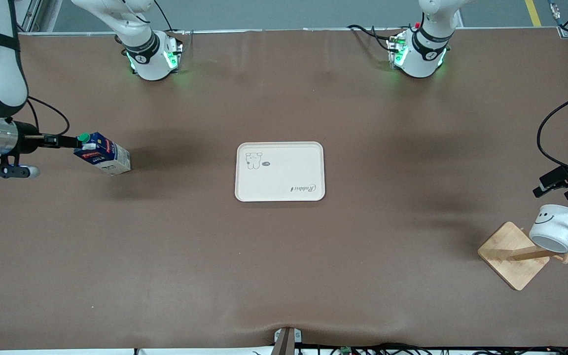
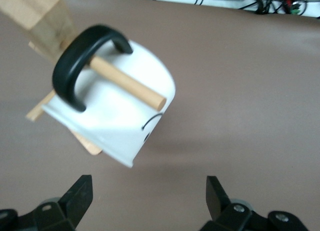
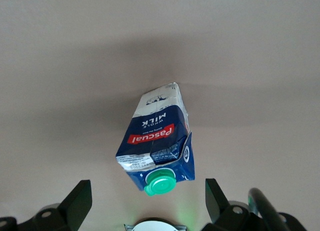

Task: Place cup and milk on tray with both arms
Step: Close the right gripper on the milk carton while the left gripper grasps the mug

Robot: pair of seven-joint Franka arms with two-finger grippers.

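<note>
The cream tray (image 1: pixel 284 172) lies in the middle of the table with nothing on it. The milk (image 1: pixel 104 154) stands on the table at the right arm's end. My right gripper (image 1: pixel 67 142) is open at its green-capped top; in the right wrist view the milk (image 3: pixel 157 143) sits ahead of the spread fingers (image 3: pixel 80 198), untouched, with the gripper (image 3: pixel 147 201) not yet around its cap. The cup (image 1: pixel 557 228) hangs by its black handle on a wooden peg at the left arm's end. My left gripper (image 1: pixel 555 185) is open and empty beside it; the left wrist view shows the cup (image 2: pixel 120 111) just ahead of the gripper (image 2: pixel 148 196).
The wooden rack (image 1: pixel 513 256) with its square base stands near the table's edge at the left arm's end; its post (image 2: pixel 42 18) and pegs hold the cup. Black cables (image 1: pixel 555 128) hang by the left gripper. Both arm bases stand along the edge farthest from the front camera.
</note>
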